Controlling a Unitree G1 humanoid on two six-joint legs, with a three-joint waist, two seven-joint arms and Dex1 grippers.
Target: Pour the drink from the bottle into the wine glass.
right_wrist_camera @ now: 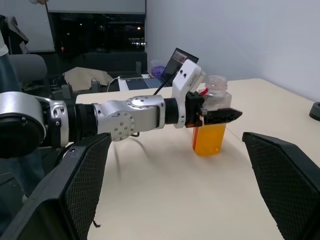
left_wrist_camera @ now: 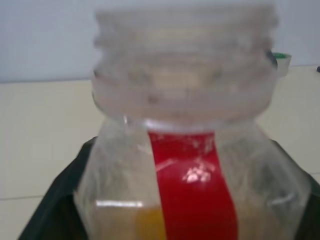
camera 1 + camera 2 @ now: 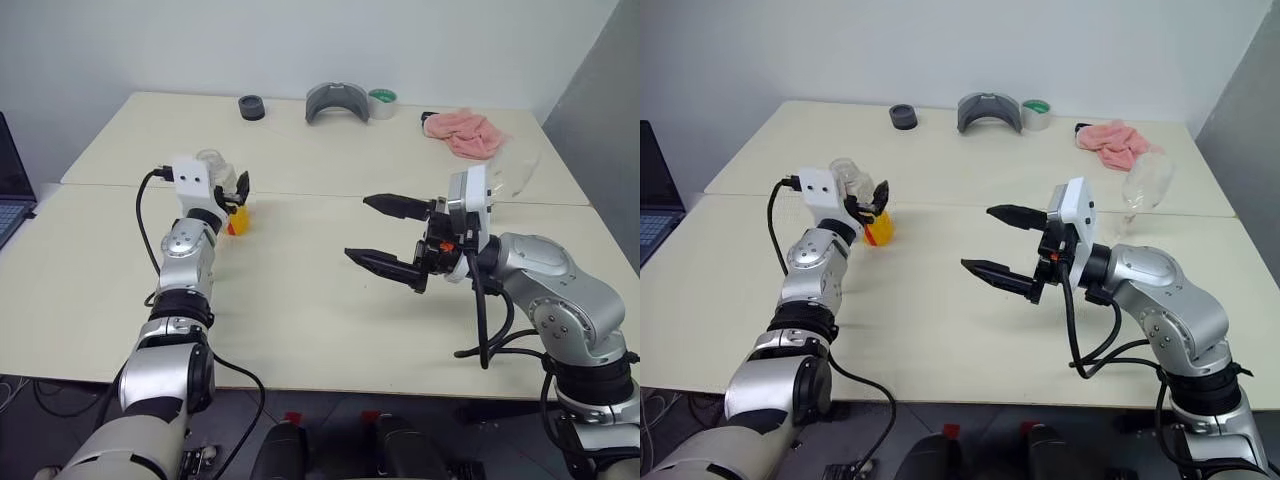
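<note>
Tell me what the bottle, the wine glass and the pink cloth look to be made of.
Bottle: likely thin clear plastic, glossy; moulded screw threads at its uncapped neck, a red label strip. Wine glass: clear and smooth, glass or clear plastic; the table shows through it. Pink cloth: soft matte fabric, lying crumpled in folds.

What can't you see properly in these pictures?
- Whether the left gripper squeezes the bottle or just sits around it: its fingers lie along the sides, and the contact is unclear.
- The bottle's base in the left wrist view: cut off by the edge.
- The wine glass stem and foot: partly hidden behind the right arm in the left eye view.
- Whether the glass holds any drink: too faint.
</note>
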